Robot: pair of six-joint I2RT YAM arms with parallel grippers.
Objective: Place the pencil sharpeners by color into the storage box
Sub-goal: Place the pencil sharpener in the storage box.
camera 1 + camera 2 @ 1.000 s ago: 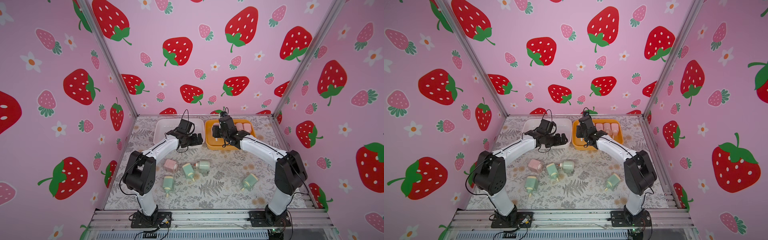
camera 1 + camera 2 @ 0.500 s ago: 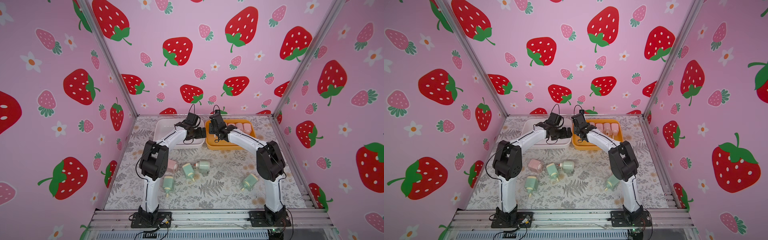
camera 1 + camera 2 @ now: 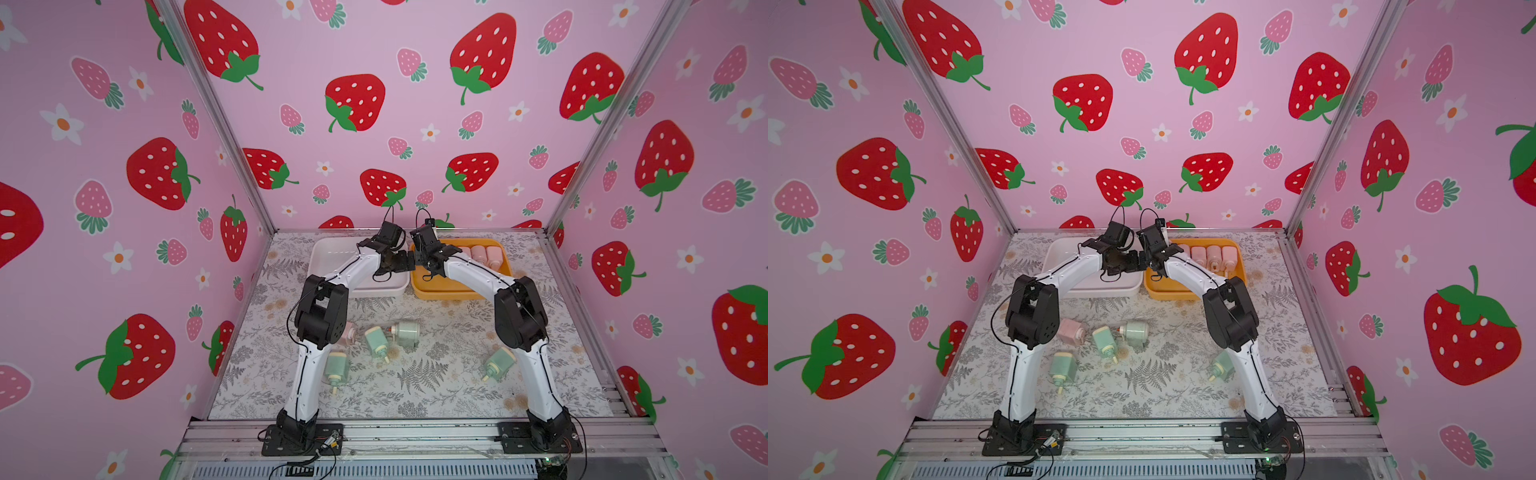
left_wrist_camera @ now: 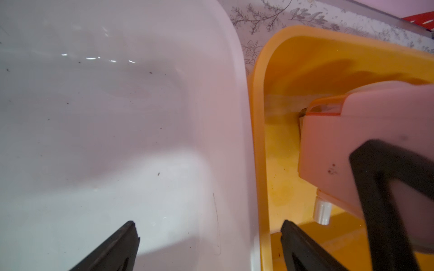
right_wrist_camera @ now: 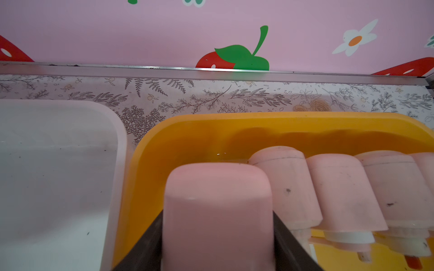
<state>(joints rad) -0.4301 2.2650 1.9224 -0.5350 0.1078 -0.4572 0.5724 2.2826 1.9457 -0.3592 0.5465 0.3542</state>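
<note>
Sharpener [image 5: 217, 194], pink, hangs clamped in right gripper [image 5: 218, 223] over orange box [image 5: 150, 150], axis 12-to-6 o'clock, at 9 o'clock of stored row [image 3: 478, 253]; left gripper [image 4: 209, 225], wide open and empty, sits at white box's [image 4: 94, 117] 3 o'clock rim.

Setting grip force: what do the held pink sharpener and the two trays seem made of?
Pink sharpener: probably hard plastic, satin, smooth moulded edges. Orange tray: plastic, slightly glossy, faint wall glint. White tray: glossy plastic, bright glints, fine scratches.
</note>
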